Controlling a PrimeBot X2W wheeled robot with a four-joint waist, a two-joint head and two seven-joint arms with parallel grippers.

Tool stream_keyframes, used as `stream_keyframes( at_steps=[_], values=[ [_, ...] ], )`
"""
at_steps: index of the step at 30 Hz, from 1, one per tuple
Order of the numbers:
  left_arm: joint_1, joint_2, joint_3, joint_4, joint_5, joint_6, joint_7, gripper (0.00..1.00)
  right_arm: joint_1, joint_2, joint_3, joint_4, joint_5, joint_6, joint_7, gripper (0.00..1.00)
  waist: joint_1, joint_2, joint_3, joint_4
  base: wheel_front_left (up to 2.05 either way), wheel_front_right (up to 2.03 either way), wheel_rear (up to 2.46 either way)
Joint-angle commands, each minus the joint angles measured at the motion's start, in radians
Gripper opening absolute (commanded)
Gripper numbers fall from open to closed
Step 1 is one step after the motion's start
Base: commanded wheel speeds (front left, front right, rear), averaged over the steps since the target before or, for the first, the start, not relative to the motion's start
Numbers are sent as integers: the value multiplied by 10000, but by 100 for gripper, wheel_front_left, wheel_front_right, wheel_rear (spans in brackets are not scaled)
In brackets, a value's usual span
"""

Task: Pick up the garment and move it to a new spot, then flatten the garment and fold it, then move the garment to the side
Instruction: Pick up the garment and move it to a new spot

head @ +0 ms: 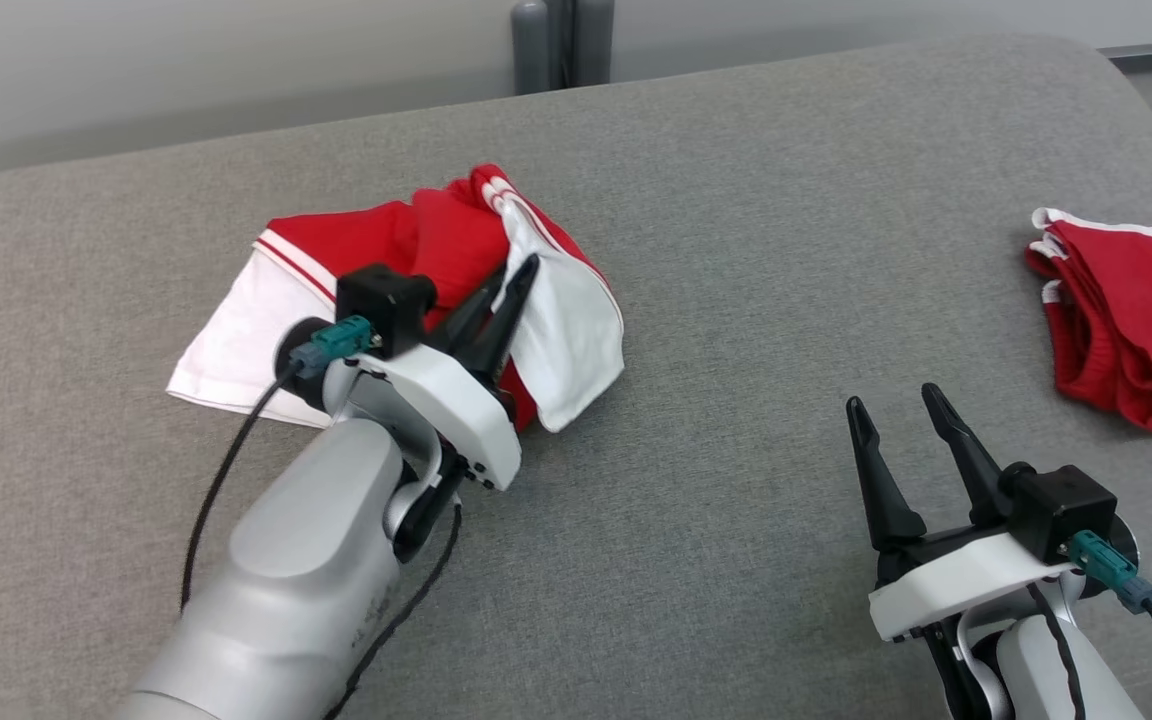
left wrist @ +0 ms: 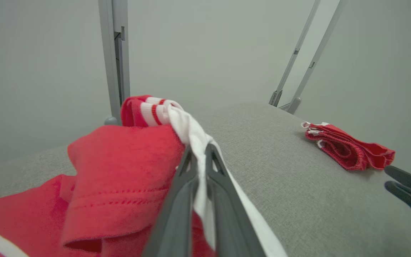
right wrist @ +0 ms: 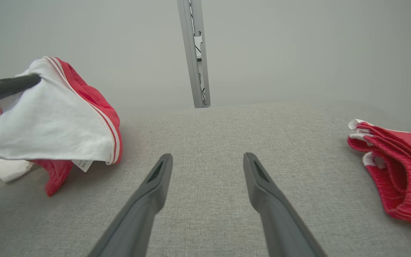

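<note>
Garment (head: 456, 240) bunched on cushion (head: 756, 300), left hand (head: 521, 270) pinching, seemingly, its sleeve.

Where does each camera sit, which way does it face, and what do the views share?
Head view: on the head, looking forward and down at the grey surface; shows the left gripper shut on the garment and the open right gripper.
Left wrist view: on the left wrist, looking along its shut fingers past the garment toward the wall; the right gripper shows at lower right.
Right wrist view: on the right wrist, looking along its open fingers across the surface.
Shared: all three show the garment and the red bundle.
</note>
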Motion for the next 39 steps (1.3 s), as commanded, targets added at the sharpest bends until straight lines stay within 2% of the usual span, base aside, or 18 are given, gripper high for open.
stream_keyframes(
  at_steps=[1,5,8,10,13,21,24,32,39],
  values=[
    [169,-43,-183,30,-95,-7,-65,0,75,-45,-20,-2,64,1,2,100,0,0,-149,-260,0,0,0],
    [546,-359,-927,106,-71,-7,-84,0,150,-50,41,23,96,1,2,100,0,0,-214,-420,0,0,0],
    [841,-391,-932,210,15,-7,-83,0,139,-48,21,48,120,1,2,100,0,0,-253,-422,0,0,0],
    [1070,-421,-685,242,159,127,-85,100,171,-48,-5,25,157,1,2,100,0,0,-314,-365,0,0,0],
    [1565,-379,-143,61,481,426,-86,100,231,-52,-21,32,178,1,2,100,0,0,-461,-232,0,0,0],
    [3713,174,1886,-1218,1710,1291,-87,100,482,-53,-10,80,170,1,2,100,0,0,-1000,179,0,0,0],
    [4553,298,2728,-1689,2101,1489,-87,100,602,-52,-31,147,133,1,2,100,0,0,-1250,347,0,0,0],
    [6754,203,4891,-2908,3207,1648,-88,100,1096,-52,85,429,68,1,2,100,0,0,-2012,764,0,0,0],
    [7828,-74,6054,-3756,3940,1601,-88,100,1328,-52,193,527,14,1,2,100,0,0,-2321,1024,0,0,0]
  ],
)
